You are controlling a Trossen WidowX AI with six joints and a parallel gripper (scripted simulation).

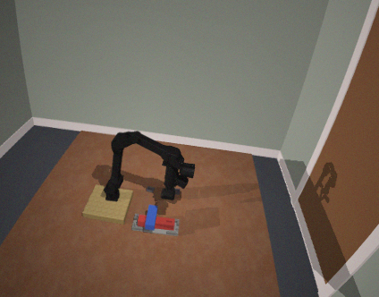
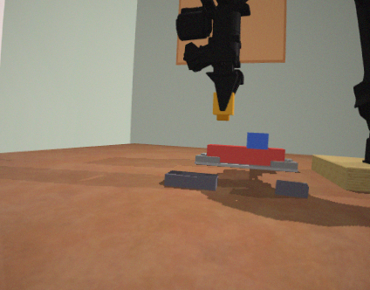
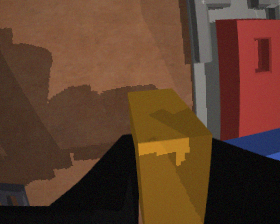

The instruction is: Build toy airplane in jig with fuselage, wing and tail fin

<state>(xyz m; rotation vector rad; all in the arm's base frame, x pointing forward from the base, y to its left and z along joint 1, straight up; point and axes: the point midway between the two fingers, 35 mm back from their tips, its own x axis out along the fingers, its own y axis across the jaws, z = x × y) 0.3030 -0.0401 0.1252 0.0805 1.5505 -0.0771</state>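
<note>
The red fuselage (image 1: 165, 223) (image 2: 228, 155) (image 3: 261, 100) lies in the grey cradle jig (image 1: 159, 232) (image 2: 291, 166) (image 3: 203, 95). The blue wing (image 1: 151, 217) (image 2: 257, 141) (image 3: 261, 144) lies across the top of the fuselage. The fuselage's tail socket shows as an empty slot in the wrist view. My gripper (image 2: 222, 107) (image 3: 155, 141) is shut on the yellow tail fin (image 2: 229, 105) (image 3: 166, 112), held upright with its tab pointing down. It hangs above the floor, higher than the fuselage and beside the cradle, not touching it. In the top view the fin is hidden behind the gripper.
Two dark grey holders stand on the brown surface beside the jig: a longer one (image 2: 190, 181) and a shorter one (image 2: 292, 189). The arm's base stands on a pale yellow block (image 1: 107, 206) (image 2: 346, 175) to the left of the jig in the top view.
</note>
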